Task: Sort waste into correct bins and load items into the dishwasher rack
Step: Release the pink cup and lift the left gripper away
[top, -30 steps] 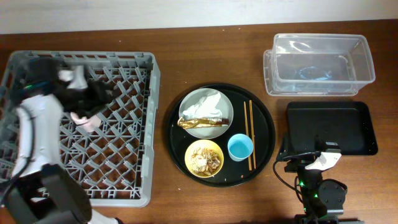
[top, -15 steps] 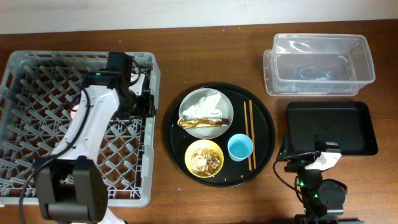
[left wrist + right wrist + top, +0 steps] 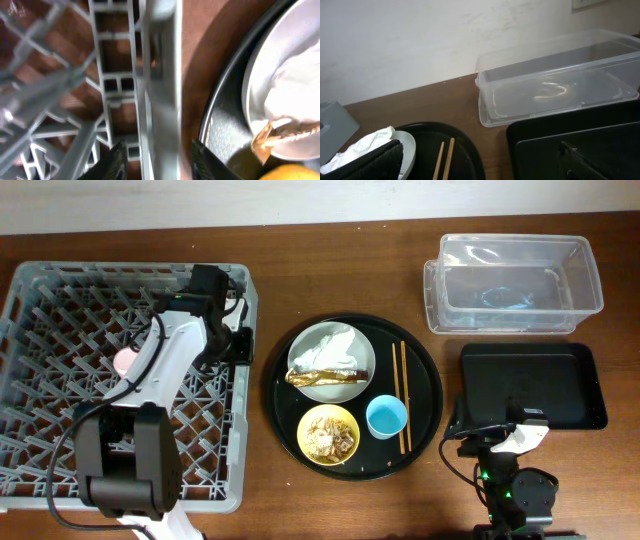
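Rack: the grey dishwasher rack [image 3: 130, 272] is sitting on the left of the table [image 3: 340, 260], seen from above.
Pink cup: the pink cup [image 3: 124, 361] is sitting inside the rack, near its middle.
Left gripper: the left gripper [image 3: 238, 345] is hanging over the rack's right wall, well apart from the pink cup.
Round tray: the round black tray [image 3: 430, 350] is holding the grey plate [image 3: 312, 335], the yellow bowl [image 3: 303, 425], the light-blue cup [image 3: 386, 417] and the chopsticks [image 3: 401, 395].
Waste: the white napkin [image 3: 338, 348] and the gold wrapper [image 3: 325, 377] are lying on the plate; the food scraps [image 3: 330, 437] are lying in the bowl.
Bins: the clear tub [image 3: 590, 290] and the shallow black tray [image 3: 530, 385] are sitting on the right.
Left wrist view: the fingers [image 3: 118, 161] are standing apart, gripping nothing; the rack wall is running between them.
Right wrist view: the right gripper [image 3: 475, 162] is gaping wide, holding nothing; the tub is sitting ahead of it.
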`<move>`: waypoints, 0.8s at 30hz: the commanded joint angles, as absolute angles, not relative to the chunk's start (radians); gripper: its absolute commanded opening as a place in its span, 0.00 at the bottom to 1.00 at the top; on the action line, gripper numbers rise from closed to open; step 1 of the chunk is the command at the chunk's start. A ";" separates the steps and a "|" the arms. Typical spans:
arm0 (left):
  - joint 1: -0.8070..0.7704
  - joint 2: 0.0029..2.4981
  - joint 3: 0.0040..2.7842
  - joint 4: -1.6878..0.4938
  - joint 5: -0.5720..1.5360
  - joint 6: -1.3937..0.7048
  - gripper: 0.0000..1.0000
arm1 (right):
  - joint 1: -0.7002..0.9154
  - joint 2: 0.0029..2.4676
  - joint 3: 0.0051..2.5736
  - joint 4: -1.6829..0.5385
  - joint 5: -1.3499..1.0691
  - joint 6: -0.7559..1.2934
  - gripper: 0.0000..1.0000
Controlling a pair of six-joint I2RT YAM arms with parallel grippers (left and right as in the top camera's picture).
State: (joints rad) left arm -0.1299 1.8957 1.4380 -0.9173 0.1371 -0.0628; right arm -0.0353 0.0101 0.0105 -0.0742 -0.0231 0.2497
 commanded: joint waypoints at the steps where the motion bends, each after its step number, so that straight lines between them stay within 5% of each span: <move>1: -0.131 1.904 1.441 -0.879 0.130 -0.051 0.27 | -0.027 0.004 0.006 -0.079 -0.017 0.240 0.99; 14: -0.131 1.995 1.441 -0.761 0.130 -0.051 0.10 | -0.027 0.004 0.006 -0.079 -0.017 0.240 0.98; 24: -0.131 1.995 1.441 -0.648 0.130 -0.051 0.10 | -0.027 0.004 0.006 -0.079 -0.017 0.240 0.99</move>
